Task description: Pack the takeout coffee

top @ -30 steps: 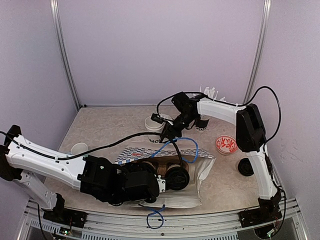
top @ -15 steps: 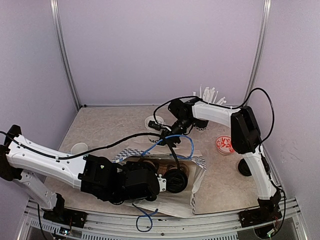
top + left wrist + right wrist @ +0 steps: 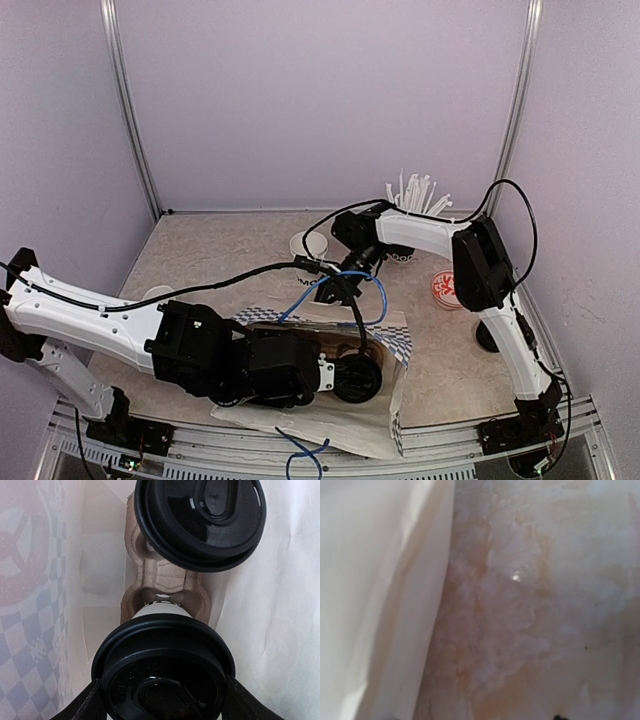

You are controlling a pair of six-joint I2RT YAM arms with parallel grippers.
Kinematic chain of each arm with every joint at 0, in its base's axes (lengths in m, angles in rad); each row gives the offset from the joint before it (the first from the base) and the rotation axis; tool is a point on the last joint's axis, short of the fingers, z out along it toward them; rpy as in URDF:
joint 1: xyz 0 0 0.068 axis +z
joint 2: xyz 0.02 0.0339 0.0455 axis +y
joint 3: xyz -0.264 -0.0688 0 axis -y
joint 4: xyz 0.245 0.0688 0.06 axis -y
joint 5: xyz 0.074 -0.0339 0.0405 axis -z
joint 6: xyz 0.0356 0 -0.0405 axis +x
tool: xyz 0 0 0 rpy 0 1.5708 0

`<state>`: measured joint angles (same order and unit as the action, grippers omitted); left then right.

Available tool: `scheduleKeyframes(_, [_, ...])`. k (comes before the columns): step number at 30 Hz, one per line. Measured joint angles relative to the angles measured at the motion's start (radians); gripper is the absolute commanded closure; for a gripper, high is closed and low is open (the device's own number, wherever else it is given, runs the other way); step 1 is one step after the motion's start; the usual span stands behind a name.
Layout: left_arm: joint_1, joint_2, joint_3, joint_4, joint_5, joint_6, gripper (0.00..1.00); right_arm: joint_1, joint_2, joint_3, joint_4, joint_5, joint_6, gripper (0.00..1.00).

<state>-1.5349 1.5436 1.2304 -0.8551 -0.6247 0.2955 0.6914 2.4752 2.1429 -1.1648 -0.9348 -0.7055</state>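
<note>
Moved: paper bag (image 3: pixel 335 436) has slid toward the near edge, and the right end effector (image 3: pixel 345 284) has moved the same way.
Coffee: lidded cup (image 3: pixel 165 677) sits in a cardboard carrier (image 3: pixel 161 577), with the second cup (image 3: pixel 200 520) in the next slot. Both are inside the bag.
Left end effector (image 3: pixel 164 703): deep in the bag, fingers (image 3: pixel 86 704) pressed on both sides of the lidded cup, so it's gripping it.
Right end effector: part open, low beside the bag.
Bag: standing on the worktop (image 3: pixel 220 250), open mouth up.
Further back: open white cup (image 3: pixel 305 245) behind the bag, straws (image 3: pixel 412 193) beyond that, red dish (image 3: pixel 446 288) off right.
</note>
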Motion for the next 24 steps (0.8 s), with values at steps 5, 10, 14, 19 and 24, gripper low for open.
scheduleKeyframes(5, [0.008, 0.000, -0.002, -0.005, 0.012, 0.000, 0.53, -0.021, 0.000, 0.003, 0.019, 0.035, 0.037, 0.35])
scheduleKeyframes(10, [0.025, 0.000, -0.016, 0.014, 0.014, 0.005, 0.53, -0.060, -0.002, 0.030, 0.031, 0.071, 0.060, 0.34])
scheduleKeyframes(14, [0.043, 0.004, -0.023, 0.027, 0.016, 0.008, 0.53, -0.084, -0.011, 0.037, 0.032, 0.108, 0.070, 0.34])
scheduleKeyframes(19, [0.063, 0.027, -0.023, 0.039, 0.016, 0.008, 0.53, -0.110, -0.036, 0.036, 0.032, 0.150, 0.071, 0.34])
scheduleKeyframes(24, [0.070, 0.035, -0.019, 0.047, 0.013, 0.013, 0.54, -0.120, -0.103, 0.002, 0.041, 0.172, 0.074, 0.34])
